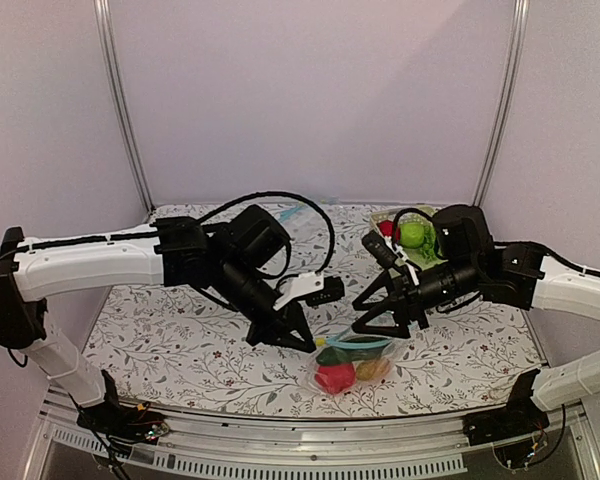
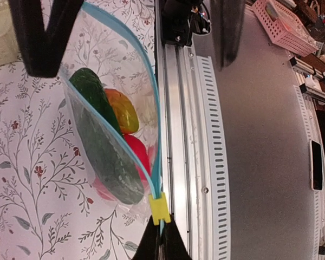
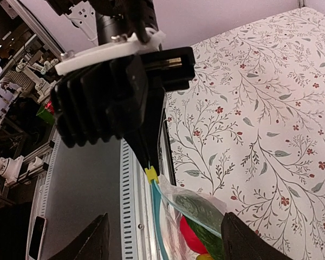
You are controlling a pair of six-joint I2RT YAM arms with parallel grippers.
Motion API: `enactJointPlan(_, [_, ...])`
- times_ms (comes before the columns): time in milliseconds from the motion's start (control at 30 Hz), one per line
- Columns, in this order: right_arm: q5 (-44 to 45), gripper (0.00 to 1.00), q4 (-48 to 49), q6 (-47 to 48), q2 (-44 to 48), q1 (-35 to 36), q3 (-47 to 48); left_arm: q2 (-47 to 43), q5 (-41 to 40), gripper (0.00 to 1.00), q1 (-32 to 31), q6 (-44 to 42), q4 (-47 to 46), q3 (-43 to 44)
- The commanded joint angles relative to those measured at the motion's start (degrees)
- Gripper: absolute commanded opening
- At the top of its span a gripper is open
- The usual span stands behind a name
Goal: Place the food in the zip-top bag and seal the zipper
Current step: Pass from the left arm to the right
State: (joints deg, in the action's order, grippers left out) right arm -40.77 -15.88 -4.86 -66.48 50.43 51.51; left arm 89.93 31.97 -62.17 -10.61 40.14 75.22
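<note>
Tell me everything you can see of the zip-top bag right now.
The zip-top bag is clear, crinkly plastic with a light blue zipper, its two strips parted, the mouth open. A yellow tab sits at one end, where the shut left gripper pinches it. Inside lie the cucumber, orange-red piece and red fruit. It is held up over the floral table by the front rail, the open right gripper at its other end.

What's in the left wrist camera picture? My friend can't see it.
A clear zip-top bag is held up over a flowery table, mouth open, holding a green cucumber, an orange-red piece and a red fruit. The left gripper is shut on the bag's corner, by the yellow tab on the blue zipper.
</note>
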Motion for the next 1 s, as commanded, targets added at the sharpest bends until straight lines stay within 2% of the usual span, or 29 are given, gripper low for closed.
enactJointPlan(0, [-0.5, 0.66, 1.0, 2.5, -1.6, 1.7, -2.0, 0.4, 0.1, 0.00, 1.1, -1.2, 1.1, 1.8])
enactJointPlan(433, [3.2, 0.55, 1.0, 2.5, 0.6, 3.9, -6.1, 1.4, -0.1, 0.00, 1.8, -1.3, 1.1, 2.5])
enactJointPlan(533, [4.4, 0.48, 0.9, 2.9, -0.1, 4.2, -5.8, 1.7, 0.1, 0.00, 1.9, -1.1, 1.3, 2.7])
enactJointPlan(667, [5.2, 0.32, 1.0, 3.0, -0.8, 4.5, -5.2, 1.8, 0.2, 0.00, 1.9, -0.4, 0.7, 2.5])
enactJointPlan(767, [5.8, 0.08, 0.9, 2.7, -1.6, 4.6, -4.4, 1.5, -0.1, 0.00, 2.0, 1.3, -1.2, 1.7])
enactJointPlan(800, [6.2, 0.01, 0.9, 2.5, -1.7, 4.6, -4.3, 1.2, -0.3, 0.05, 2.0, 2.4, -2.4, 1.0])
enactJointPlan(867, [6.8, 0.00, 1.3, 1.9, -1.7, 4.6, -4.3, 0.1, -0.7, 0.15, 2.3, 4.8, -5.9, -1.1])
enactJointPlan(933, [7.8, 0.00, 2.3, 1.0, -1.4, 4.6, -4.6, -1.7, -1.5, 0.39, 2.7, 7.7, -11.1, -3.8])
enactJointPlan(967, [8.3, 0.00, 3.1, 0.7, -1.2, 4.6, -5.0, -2.6, -2.4, 0.57, 2.9, 9.4, -13.7, -5.5])
